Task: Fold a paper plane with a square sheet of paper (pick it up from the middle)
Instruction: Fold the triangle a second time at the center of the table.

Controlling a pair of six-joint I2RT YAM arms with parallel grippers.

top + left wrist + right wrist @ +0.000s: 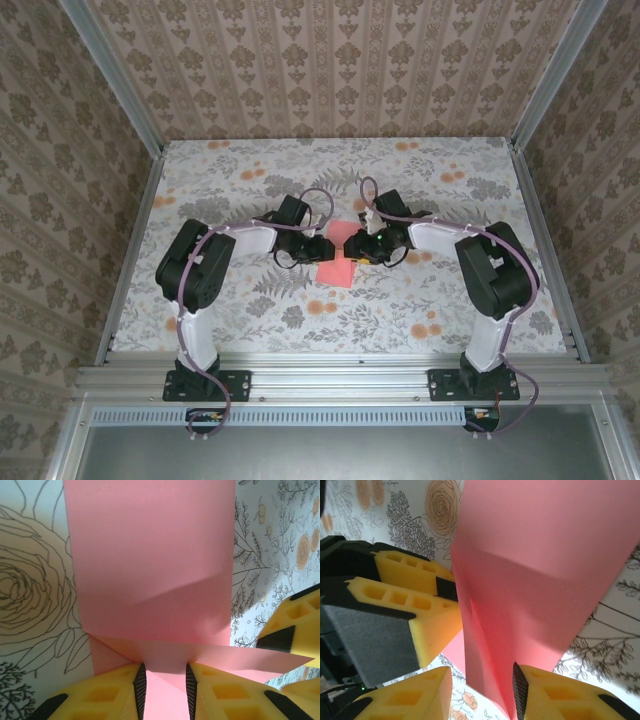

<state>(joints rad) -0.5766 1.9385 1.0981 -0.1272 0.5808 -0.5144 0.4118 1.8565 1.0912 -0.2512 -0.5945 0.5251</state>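
Scene: Two robot arms meet nose to nose over a sheet of pink paper (pixel 340 270) at the middle of the flower-print table (pixel 470 190).
Paper: Partly folded, not yet a plane. In the left wrist view it runs up the middle of the frame, with a slanting shadow edge at centre and a turned flap across the bottom. In the overhead view its near part appears to rest on the table just below the two grippers.
Left gripper (pixel 164 676): Bottom centre of its own view, jaws a narrow gap apart with a strip of paper lying through the gap; no firm pinch is apparent.
Right gripper (pixel 482 680): Bottom of its own view, jaws moderately wide. The lifted paper drops between them, close against the right-hand pad and unclamped.
Why so: Working from opposite sides likely lets one gripper steady the sheet while the other turns a flap.
Progress: Early folds, judging by the still-broad shape.
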